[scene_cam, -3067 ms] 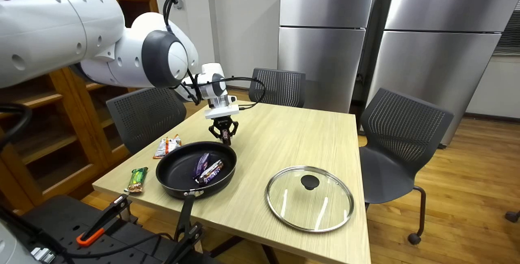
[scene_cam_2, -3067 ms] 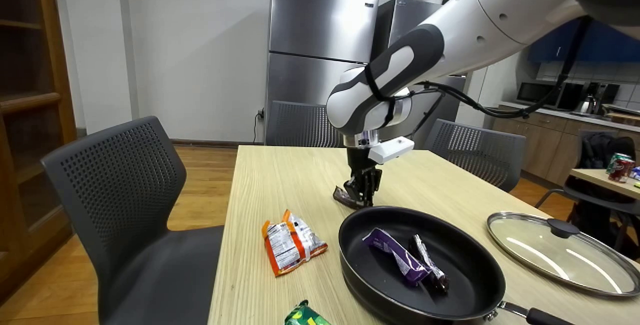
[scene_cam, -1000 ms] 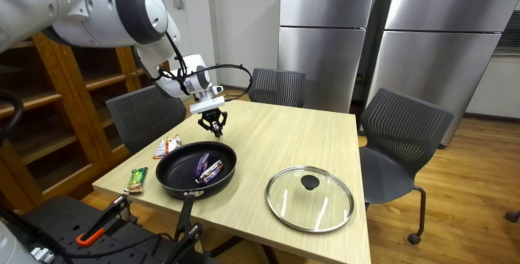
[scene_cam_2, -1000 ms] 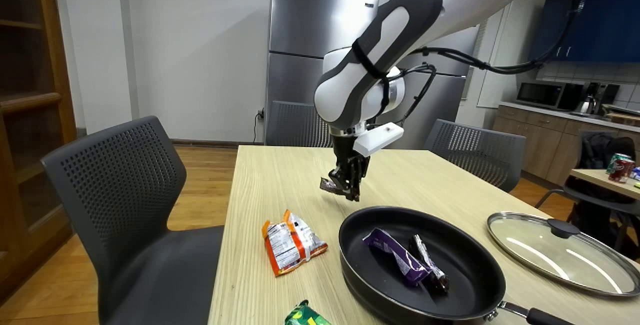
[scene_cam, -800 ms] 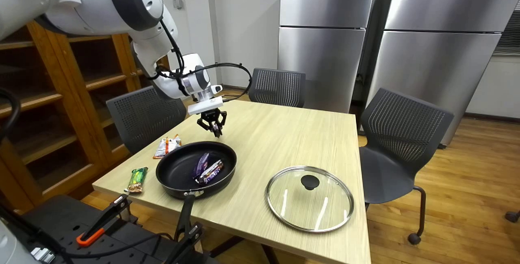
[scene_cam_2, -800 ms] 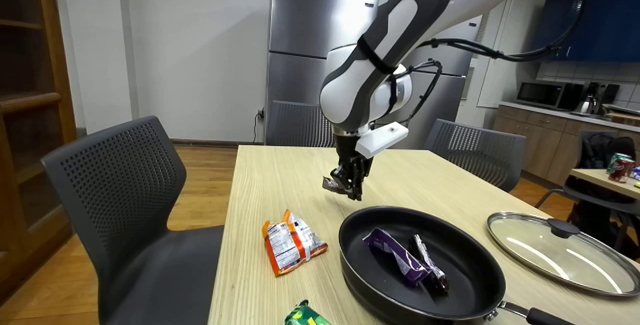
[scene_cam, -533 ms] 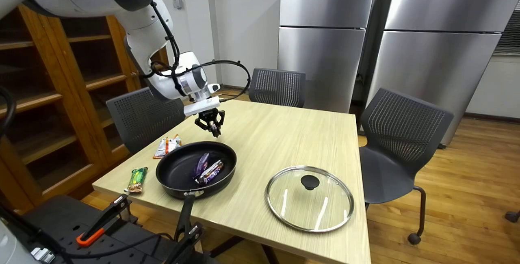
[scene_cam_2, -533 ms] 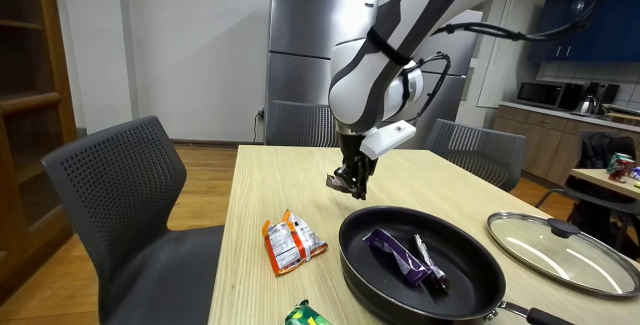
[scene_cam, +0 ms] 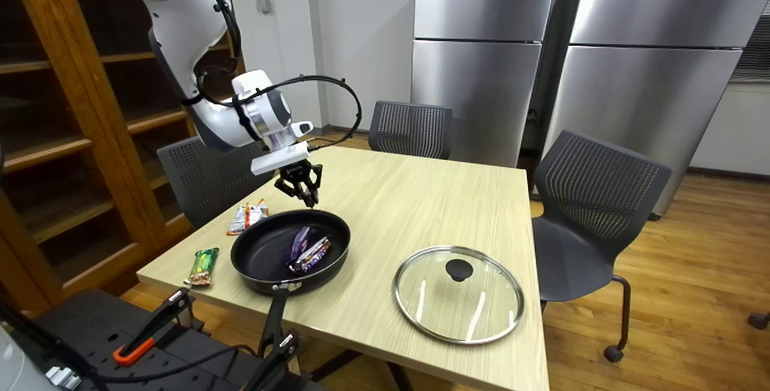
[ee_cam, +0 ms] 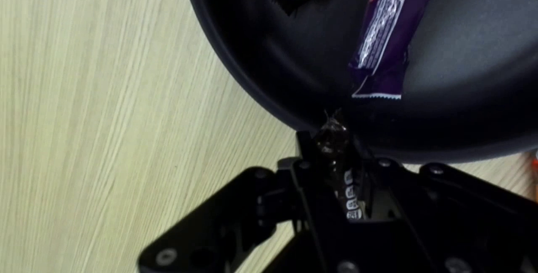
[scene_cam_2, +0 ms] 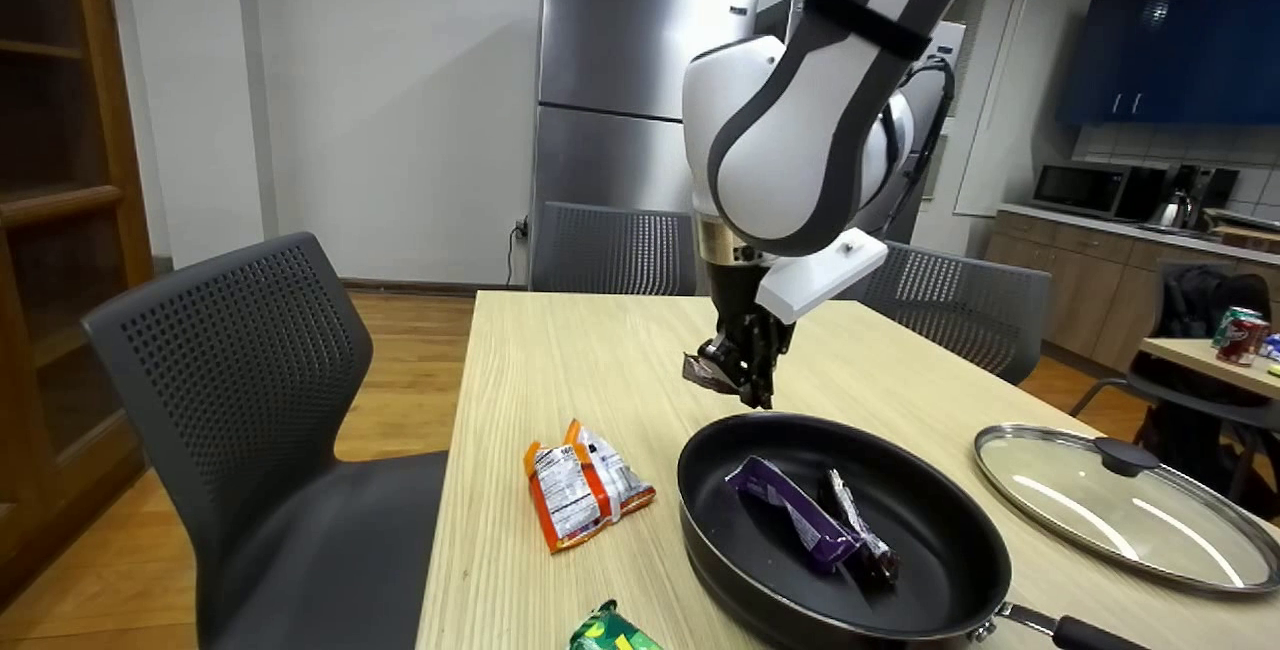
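Wrist view: claw [ee_cam: 330, 149] nearly closed, pinching dark bar [ee_cam: 335, 143]; bar's long axis about 12-to-6, far tip overlapping near rim of pan [ee_cam: 470, 50]. Pan spans 11 to 3 o'clock; purple bar [ee_cam: 388, 46] inside, 1 o'clock.

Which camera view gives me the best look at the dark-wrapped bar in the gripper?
The wrist view: there the dark-wrapped bar shows close up in the gripper, its crinkled tip and white printing visible. Both exterior views show it small and mostly hidden by the gripper, at most one end jutting out.
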`<state>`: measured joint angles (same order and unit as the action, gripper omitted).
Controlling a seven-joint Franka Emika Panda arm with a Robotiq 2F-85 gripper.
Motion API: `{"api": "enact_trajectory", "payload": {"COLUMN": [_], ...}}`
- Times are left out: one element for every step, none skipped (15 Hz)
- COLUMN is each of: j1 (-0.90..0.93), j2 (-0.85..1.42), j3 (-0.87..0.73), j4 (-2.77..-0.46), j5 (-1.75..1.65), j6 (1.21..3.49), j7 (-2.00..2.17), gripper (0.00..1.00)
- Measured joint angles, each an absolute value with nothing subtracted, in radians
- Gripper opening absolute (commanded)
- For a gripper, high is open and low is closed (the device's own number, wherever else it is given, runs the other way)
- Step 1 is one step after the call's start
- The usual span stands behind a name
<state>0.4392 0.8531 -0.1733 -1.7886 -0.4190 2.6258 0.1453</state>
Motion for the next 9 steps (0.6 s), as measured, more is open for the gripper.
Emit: {"api": "enact_trajectory", "payload": {"j1": [0.453,0.465,0.476,0.484,0.489,0.494,0.498,0.501,0.504], "j2": [0.824,0.797,0.772,0.749,0.730,0.713,0.700,0.689,0.681], "j3": [-0.186,-0.196,-0.205,-0.211,-0.214,-0.217,-0.218,-0.218,-0.218], "j4": [-1.837,-1.883,-1.926,-1.966,-2.002,-2.034,-2.061,-2.085,-2.103], "j5": [-0.434,-0.446,-0.459,-0.472,-0.484,-0.495,-0.505,-0.511,-0.516], "j6": [2.637,2.647,2.655,2.663,2.670,2.676,2.682,2.688,2.691], "j7": [0.173,0.196,0.216,0.233,0.246,0.258,0.268,0.273,0.275], "gripper": [0.06,0.06,0.06,0.06,0.06,0.06,0.06,0.06,0.06]}}
